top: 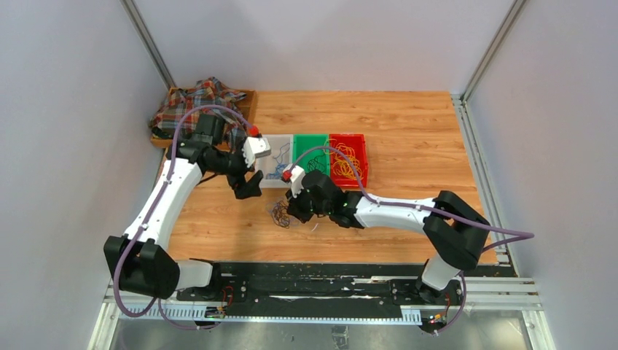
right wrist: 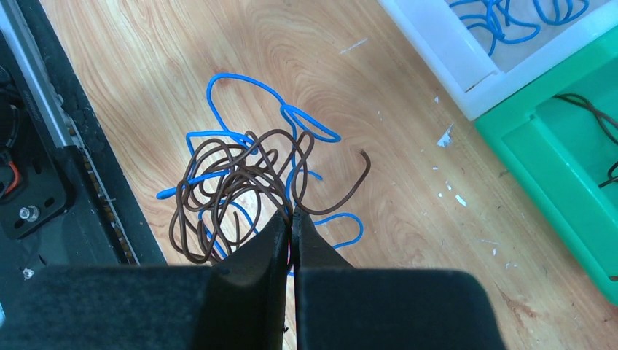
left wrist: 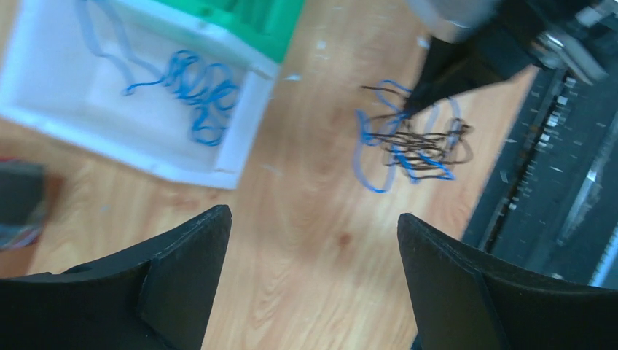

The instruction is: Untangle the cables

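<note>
**Q:** How do your right jaws stand?

**A:** On my right gripper (right wrist: 294, 219) the jaws are pressed together, nipping a strand of the brown cable (right wrist: 218, 175) at their very tips. The rest of that cable lies looped on the wooden table (right wrist: 408, 182) just ahead of the tips. It is knotted with a blue cable (right wrist: 240, 80) that spreads further ahead and to either side.

**Q:** And the left?

**A:** My left gripper (left wrist: 312, 216) hangs over bare wood, jaws wide apart, nothing between them. In its wrist view the same tangle lies ahead and to the right of the jaws, with my right gripper's black fingertip meeting it. Ahead and to the left sits a white bin (left wrist: 239, 138) with blue cables (left wrist: 204, 91) coiled inside. A green bin (left wrist: 273, 33) adjoins it further ahead.

**Q:** Where are the other cables?

**A:** Well ahead and to the right of my right jaws, the green bin holds a dark cable (right wrist: 592, 111). Beyond it, the overhead view shows a red bin (top: 362, 162) holding yellow cables (top: 347, 157).
</note>
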